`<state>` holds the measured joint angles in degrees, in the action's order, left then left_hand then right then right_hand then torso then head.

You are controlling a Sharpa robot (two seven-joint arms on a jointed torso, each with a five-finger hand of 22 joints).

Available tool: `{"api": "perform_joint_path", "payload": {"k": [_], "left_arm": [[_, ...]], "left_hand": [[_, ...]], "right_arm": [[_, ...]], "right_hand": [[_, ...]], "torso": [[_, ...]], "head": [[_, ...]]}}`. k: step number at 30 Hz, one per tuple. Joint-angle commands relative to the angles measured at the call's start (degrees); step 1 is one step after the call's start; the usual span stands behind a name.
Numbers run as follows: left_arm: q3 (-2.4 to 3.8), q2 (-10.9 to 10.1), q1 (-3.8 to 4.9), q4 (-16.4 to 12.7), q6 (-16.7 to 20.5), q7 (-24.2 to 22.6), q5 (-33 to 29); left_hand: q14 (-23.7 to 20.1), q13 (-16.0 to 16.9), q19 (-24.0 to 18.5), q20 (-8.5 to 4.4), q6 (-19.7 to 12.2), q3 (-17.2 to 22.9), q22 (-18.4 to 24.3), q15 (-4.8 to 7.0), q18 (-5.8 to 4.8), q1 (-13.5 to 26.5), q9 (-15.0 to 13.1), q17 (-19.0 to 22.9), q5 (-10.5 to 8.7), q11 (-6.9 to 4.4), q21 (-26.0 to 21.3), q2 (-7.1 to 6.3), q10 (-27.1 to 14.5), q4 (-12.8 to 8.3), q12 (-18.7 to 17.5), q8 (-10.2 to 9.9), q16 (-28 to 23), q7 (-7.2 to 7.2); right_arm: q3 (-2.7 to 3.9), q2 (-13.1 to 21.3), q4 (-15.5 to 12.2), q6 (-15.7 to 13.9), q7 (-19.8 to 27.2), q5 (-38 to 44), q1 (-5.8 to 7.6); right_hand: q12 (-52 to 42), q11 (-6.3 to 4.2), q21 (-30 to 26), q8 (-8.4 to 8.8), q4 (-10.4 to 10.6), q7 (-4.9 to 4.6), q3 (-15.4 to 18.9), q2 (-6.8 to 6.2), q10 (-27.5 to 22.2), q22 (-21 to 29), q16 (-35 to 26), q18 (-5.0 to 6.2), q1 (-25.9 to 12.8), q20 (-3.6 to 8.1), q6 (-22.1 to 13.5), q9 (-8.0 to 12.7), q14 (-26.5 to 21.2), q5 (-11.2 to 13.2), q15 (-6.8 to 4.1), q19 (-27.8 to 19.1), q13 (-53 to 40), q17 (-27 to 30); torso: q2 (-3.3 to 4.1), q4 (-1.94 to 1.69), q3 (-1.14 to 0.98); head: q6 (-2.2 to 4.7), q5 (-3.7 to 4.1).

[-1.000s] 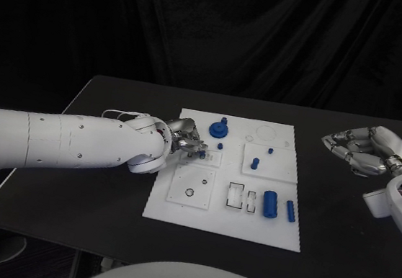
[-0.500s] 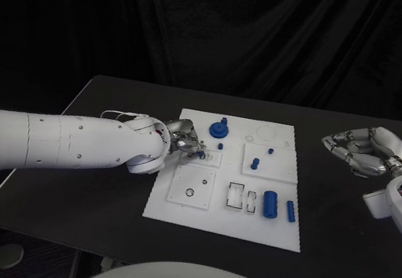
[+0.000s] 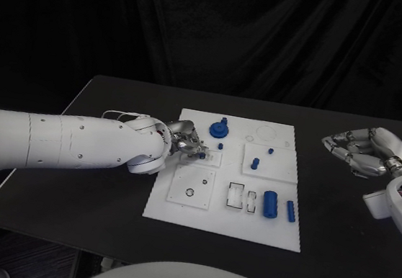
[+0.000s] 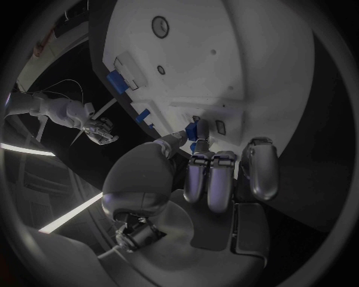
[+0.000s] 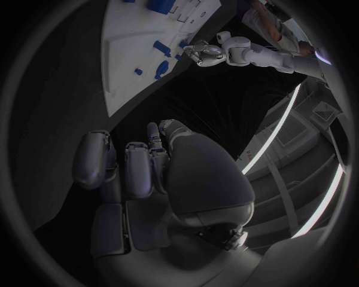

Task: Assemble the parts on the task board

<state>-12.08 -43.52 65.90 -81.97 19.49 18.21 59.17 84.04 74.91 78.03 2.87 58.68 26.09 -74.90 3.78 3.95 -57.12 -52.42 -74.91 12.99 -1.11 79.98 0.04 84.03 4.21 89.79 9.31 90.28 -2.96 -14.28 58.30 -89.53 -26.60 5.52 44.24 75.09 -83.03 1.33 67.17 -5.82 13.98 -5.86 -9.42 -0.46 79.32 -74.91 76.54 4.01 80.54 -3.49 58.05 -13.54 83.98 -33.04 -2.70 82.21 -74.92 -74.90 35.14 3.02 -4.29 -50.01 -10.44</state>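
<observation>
The white task board (image 3: pixel 225 213) lies mid-table. My left hand (image 3: pixel 188 142) is over its left edge and pinches a small blue part (image 4: pixel 193 130) between thumb and fingertips, close to a small slot in the board (image 4: pixel 221 127). Other blue parts on the board are a round knobbed piece (image 3: pixel 219 128), a short peg (image 3: pixel 255 164), a thick cylinder (image 3: pixel 270 203) and a slim bar (image 3: pixel 290 211). My right hand (image 3: pixel 366 150) hangs off the board's right side, fingers curled in with nothing in them; the right wrist view shows that hand (image 5: pixel 142 161) and the board (image 5: pixel 123 66) far off.
The black table (image 3: pixel 112 105) runs around the board, with bare strips on both sides and in front. A round hole (image 3: pixel 188 192) and rectangular pockets (image 3: pixel 236 194) sit in the board's front half. My left forearm (image 3: pixel 52 142) crosses the table's left side.
</observation>
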Motion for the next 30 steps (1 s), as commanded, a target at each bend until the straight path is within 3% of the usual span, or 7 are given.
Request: {"api": "perform_joint_path", "payload": {"k": [1,5,30], "left_arm": [[-0.04,0.0,-0.19,0.0,-1.2,-0.2,-0.2],[-0.04,-0.1,-0.2,0.0,-1.3,-0.2,-0.2],[-0.04,-0.7,-0.21,-0.6,-2.0,-0.4,-0.2]], "left_hand": [[6.0,15.1,-0.4,0.1,0.1,-0.6,-1.0,-0.23,0.2,0.7,0.1,-15.1,-0.46,0.33,-0.4,-0.2,6.0,0.7,0.2,-0.3,-0.3,-0.3],[6.0,15.1,-0.4,0.11,0.1,-0.9,-1.0,-0.25,0.21,0.8,0.2,-15.1,-0.55,0.36,-0.4,-0.3,6.0,0.9,0.2,-0.4,-0.3,-0.32],[6.0,15.1,-0.4,0.01,0.7,-1.4,-1.1,-0.08,0.25,-2.2,0.1,-15.1,3.28,0.08,-0.7,0.05,6.0,0.3,0.2,-0.8,-0.3,0.03]], "right_arm": [[0.03,0.0,0.0,0.3,-0.9,0.4,-0.18],[0.03,0.0,0.0,0.3,-0.9,0.4,-0.22],[0.04,0.1,-0.1,0.4,-1.4,0.6,-0.31]], "right_hand": [[0.4,0.0,-0.3,0.23,-0.4,-0.18,0.0,-0.1,-0.3,-6.9,-0.3,1.01,0.3,0.02,0.0,-0.1,1.8,-0.2,0.06,-0.5,-0.7,-1.8],[0.4,-0.01,-0.3,0.21,-0.4,-0.17,0.1,-0.12,-0.3,-6.9,-0.3,1.01,0.2,0.02,0.0,-0.1,1.8,-0.3,0.06,-0.5,-0.7,-1.8],[0.4,-0.02,-0.3,0.16,-0.4,-0.15,0.0,-0.11,-0.3,-6.9,-0.4,1.02,0.2,0.02,0.1,-0.1,1.8,-0.3,0.06,-0.5,-0.7,-1.8]], "torso": [[0.03,0.01,0.0],[0.05,0.05,-0.01],[0.04,0.0,-0.01]], "head": [[0.01,-0.02],[0.01,0.0],[0.01,0.04]]}}
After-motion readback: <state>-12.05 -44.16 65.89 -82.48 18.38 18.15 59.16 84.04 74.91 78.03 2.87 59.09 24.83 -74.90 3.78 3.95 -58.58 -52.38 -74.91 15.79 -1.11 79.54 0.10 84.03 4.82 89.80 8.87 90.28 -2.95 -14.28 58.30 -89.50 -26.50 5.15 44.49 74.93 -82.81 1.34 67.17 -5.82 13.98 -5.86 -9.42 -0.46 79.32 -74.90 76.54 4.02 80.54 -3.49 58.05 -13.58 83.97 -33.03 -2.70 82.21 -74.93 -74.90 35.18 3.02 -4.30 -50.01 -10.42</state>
